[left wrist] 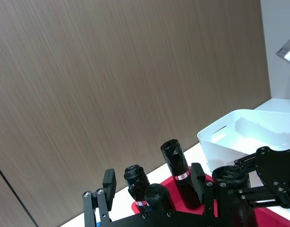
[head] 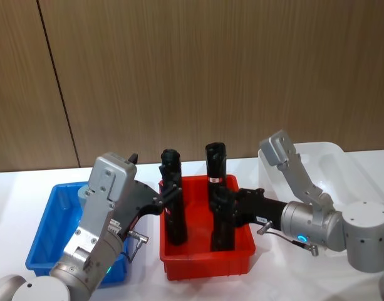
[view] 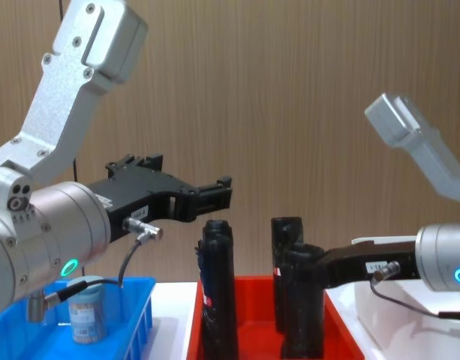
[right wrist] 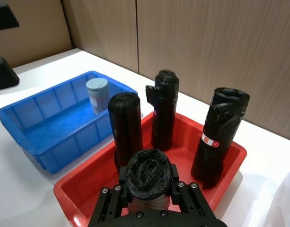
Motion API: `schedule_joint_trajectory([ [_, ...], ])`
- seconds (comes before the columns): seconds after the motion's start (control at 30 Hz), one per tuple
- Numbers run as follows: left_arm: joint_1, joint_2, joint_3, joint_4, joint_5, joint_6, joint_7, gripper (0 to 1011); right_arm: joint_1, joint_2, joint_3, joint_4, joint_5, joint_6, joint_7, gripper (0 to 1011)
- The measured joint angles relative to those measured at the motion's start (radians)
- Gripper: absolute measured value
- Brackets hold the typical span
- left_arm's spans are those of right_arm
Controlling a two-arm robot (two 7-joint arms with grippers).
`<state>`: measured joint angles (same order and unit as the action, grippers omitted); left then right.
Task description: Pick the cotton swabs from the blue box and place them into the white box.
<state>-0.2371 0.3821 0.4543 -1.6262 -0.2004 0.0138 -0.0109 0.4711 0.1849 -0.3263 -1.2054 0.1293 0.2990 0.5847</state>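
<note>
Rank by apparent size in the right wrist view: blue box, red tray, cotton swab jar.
1. Red tray, though it sits nearer the camera, so its lead over the blue box is unsure.
2. Blue box.
3. Cotton swab jar, clearly smallest.

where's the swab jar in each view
head view: tucked in the blue box, a sliver of its lid beside the left arm.
left wrist view: not in it.
right wrist view: swab jar upright at the blue box's far end.
chest view: lower left, standing in the blue box behind the left arm's cable.
shared landmark: the red tray of black rolls, next to the blue box.
</note>
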Motion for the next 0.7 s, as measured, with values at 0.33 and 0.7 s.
schedule_joint_trajectory([
  [0.33, 0.000, 0.000, 0.000, 0.000, 0.000, 0.000, 0.000, 1004, -0.012, 0.016, 0.008, -0.059, 0.007, 0.001, -0.011, 422],
  [0.7, 0.000, 0.000, 0.000, 0.000, 0.000, 0.000, 0.000, 1004, -0.024, 0.051, 0.038, -0.147, 0.022, 0.011, -0.032, 378],
])
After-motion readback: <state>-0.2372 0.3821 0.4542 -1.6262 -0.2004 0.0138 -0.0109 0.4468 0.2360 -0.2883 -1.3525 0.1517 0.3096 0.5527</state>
